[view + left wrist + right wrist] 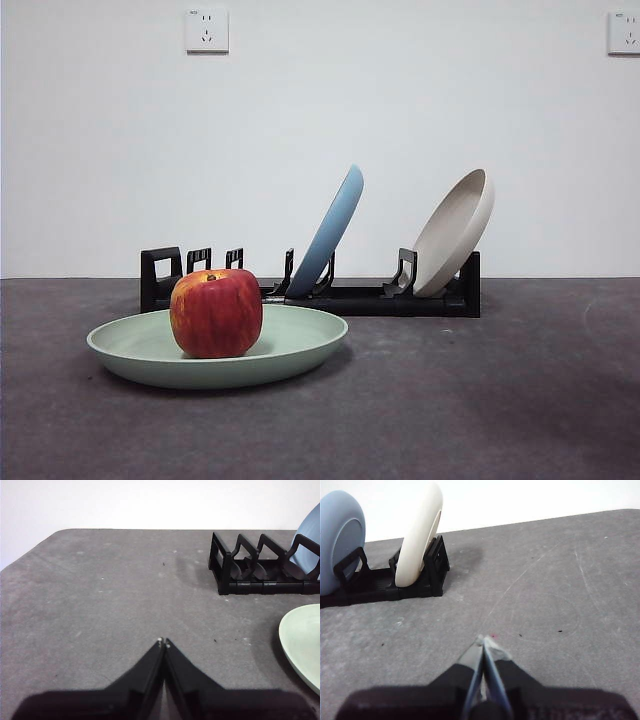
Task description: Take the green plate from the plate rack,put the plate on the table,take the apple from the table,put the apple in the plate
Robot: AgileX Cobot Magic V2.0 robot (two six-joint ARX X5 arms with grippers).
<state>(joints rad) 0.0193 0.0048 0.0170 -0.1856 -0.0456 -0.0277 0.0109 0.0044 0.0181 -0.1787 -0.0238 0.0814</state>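
Observation:
The green plate (pixel 290 345) lies flat on the table (pixel 480 400) in front of the plate rack (pixel 400 298). The red apple (pixel 216 312) sits upright in the plate, about at its middle. The plate's edge also shows in the left wrist view (pixel 302 642). My left gripper (pixel 163 641) is shut and empty above bare table, apart from the plate and the rack's end (pixel 227 570). My right gripper (pixel 485 640) is shut and empty above bare table, apart from the rack's other end (pixel 427 575). Neither gripper shows in the front view.
A light blue plate (pixel 330 228) and a cream-white dish (pixel 455 230) lean in the rack's slots. Both also show in the right wrist view, the blue plate (pixel 340 540) and the cream dish (pixel 420 535). A white wall stands behind the table.

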